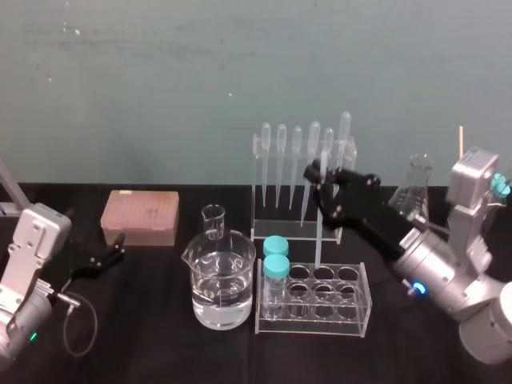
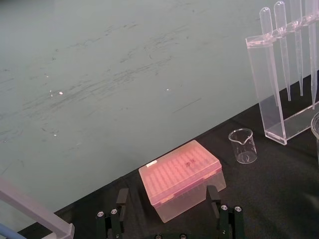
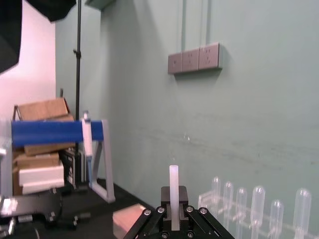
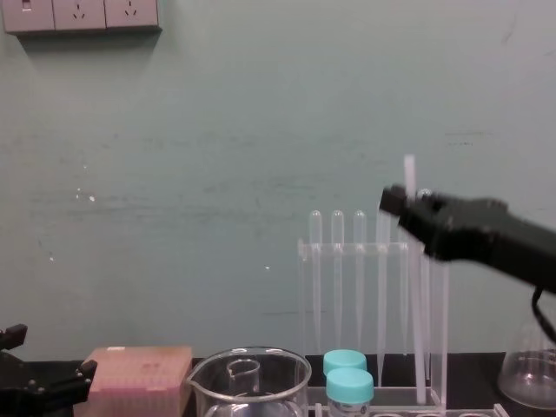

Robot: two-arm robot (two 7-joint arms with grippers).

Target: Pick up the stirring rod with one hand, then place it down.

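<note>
Standing at the back, the pipette rack [image 1: 280, 230] is my marker. Just in front of it hangs the right gripper [image 1: 322, 188], pinching the stirring rod [image 4: 408, 178]. Well to the rack's left the left gripper [image 2: 167, 190] idles, fingers spread. The rod is held upright, probably to clear the glassware below.

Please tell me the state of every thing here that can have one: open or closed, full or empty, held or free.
stirring rod: held upright by the right gripper, jaws shut on it.
left gripper: jaws open, holding nothing, low on the left.
large beaker: partly filled with clear liquid.
small beaker: upright, empty.
pink box: lid closed.
two vials: capped, standing in the tube rack.
</note>
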